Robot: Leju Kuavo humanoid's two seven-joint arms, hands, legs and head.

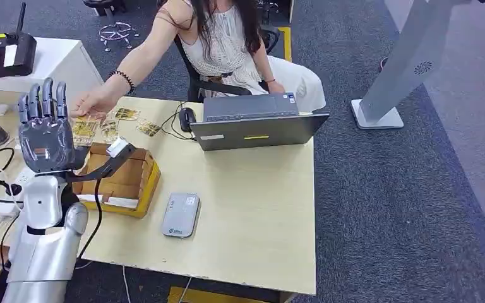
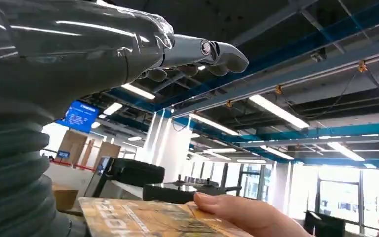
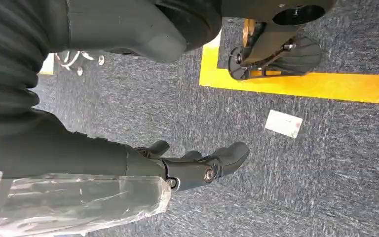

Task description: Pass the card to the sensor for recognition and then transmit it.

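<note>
Your left hand [image 1: 43, 129] is raised above the left end of the desk [image 1: 246, 214], palm up and fingers [image 1: 44, 98] straight and spread; it grasps nothing. The left wrist view confirms this: the fingers [image 2: 197, 57] extend freely with only ceiling behind them.

Your right hand [image 3: 197, 165] hangs over grey carpet [image 3: 301, 197], fingers loosely extended and apart, nothing in it. A small white slip [image 3: 284, 123] lies on the carpet near a yellow floor line [image 3: 301, 84].

The card [image 2: 143, 219], yellow-brown and printed, sits just below your left hand in the left wrist view, with a person's hand [image 2: 242, 212] resting on its edge. In the head view the person's hand [image 1: 88, 104] reaches to the far left of the desk, touching the cards [image 1: 85, 129] spread there beside your raised hand. Further cards [image 1: 126, 114] lie apart towards the laptop [image 1: 259, 123]. Whether the card is lifted clear of the desk cannot be told.

The sensor [image 1: 180, 214], a flat grey unit, lies near the front edge of the desk, just beside an open cardboard box [image 1: 123, 180]. A black mouse [image 1: 187, 118] sits left of the laptop. The person is seated at the far side of the desk. A white stand [image 1: 404, 69] rises from the carpet to the right.
</note>
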